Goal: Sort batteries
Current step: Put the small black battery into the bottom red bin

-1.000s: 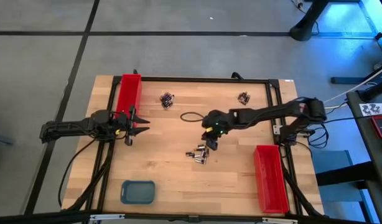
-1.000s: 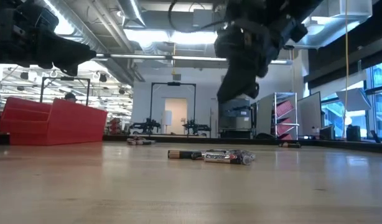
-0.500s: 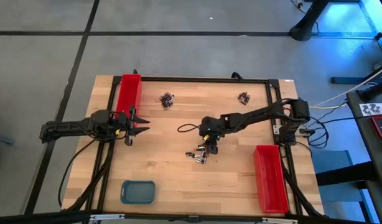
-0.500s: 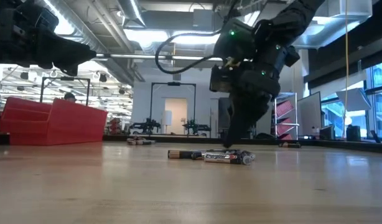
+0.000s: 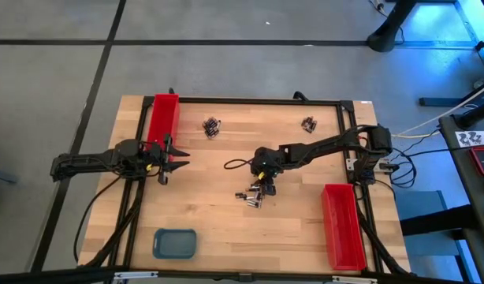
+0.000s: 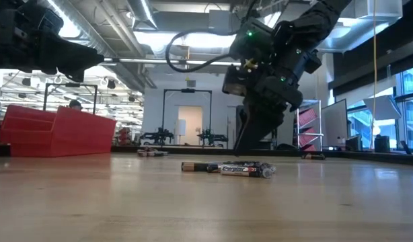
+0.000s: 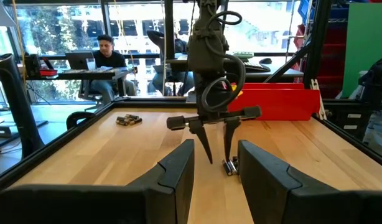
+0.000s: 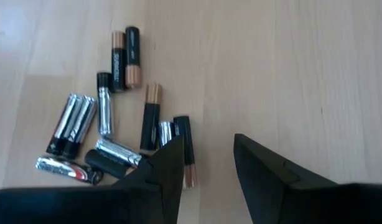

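Observation:
A loose pile of batteries [image 8: 119, 134] lies flat on the wooden table near its middle [image 5: 251, 197]. Some are silver, others black with copper ends. My right gripper [image 8: 206, 146] slants down just beside this pile, on its right-hand side [image 5: 265, 188]. It is open, its tips close above the wood with mostly bare wood between them. One black and copper battery [image 8: 185, 155] lies right beside one finger. Two smaller battery clusters [image 5: 212, 126] [image 5: 308, 124] lie toward the far edge. My left gripper [image 5: 177, 163] waits open at the table's left, pointing level.
A long red tray [image 5: 163, 118] stands at the far left, another red tray [image 5: 342, 225] at the near right, and a small blue-grey tray [image 5: 175, 243] at the near left. A black frame [image 5: 258, 100] runs round the table. A person sits beyond the table [image 7: 107, 53].
My right gripper has come down toward the middle battery pile, rolling about its own axis. Its tips now stand just above the wood. The batteries have not moved.

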Controlling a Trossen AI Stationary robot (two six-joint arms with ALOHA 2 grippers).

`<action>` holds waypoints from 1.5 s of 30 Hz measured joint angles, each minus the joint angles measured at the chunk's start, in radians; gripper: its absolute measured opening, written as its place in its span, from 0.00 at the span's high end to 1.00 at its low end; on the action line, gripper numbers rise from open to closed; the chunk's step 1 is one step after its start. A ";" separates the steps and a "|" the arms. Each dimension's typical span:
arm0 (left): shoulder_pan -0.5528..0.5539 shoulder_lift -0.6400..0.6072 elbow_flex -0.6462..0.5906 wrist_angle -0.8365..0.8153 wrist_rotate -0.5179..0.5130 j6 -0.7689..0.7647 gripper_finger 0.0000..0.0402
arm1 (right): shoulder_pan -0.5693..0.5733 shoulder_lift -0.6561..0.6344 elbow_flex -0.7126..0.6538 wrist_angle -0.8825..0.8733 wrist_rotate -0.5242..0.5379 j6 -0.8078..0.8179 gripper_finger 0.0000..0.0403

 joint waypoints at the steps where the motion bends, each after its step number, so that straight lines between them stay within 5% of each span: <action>1: 0.000 0.000 0.000 0.000 0.000 0.000 0.72 | 0.000 0.000 0.000 0.003 -0.001 -0.008 0.65; 33: 0.000 0.003 0.000 0.000 0.000 0.000 0.72 | 0.032 0.064 0.002 -0.010 0.106 -0.101 0.65; 37: 0.000 0.003 0.000 0.000 0.000 0.000 0.72 | 0.032 0.075 0.002 -0.017 0.114 -0.100 0.72; 42: 0.000 0.003 0.000 0.000 0.000 0.000 0.72 | 0.032 0.077 0.002 -0.026 0.120 -0.095 0.94; 45: 0.000 0.003 0.000 0.000 0.000 0.000 0.72 | 0.033 0.075 0.002 -0.028 0.136 -0.030 0.95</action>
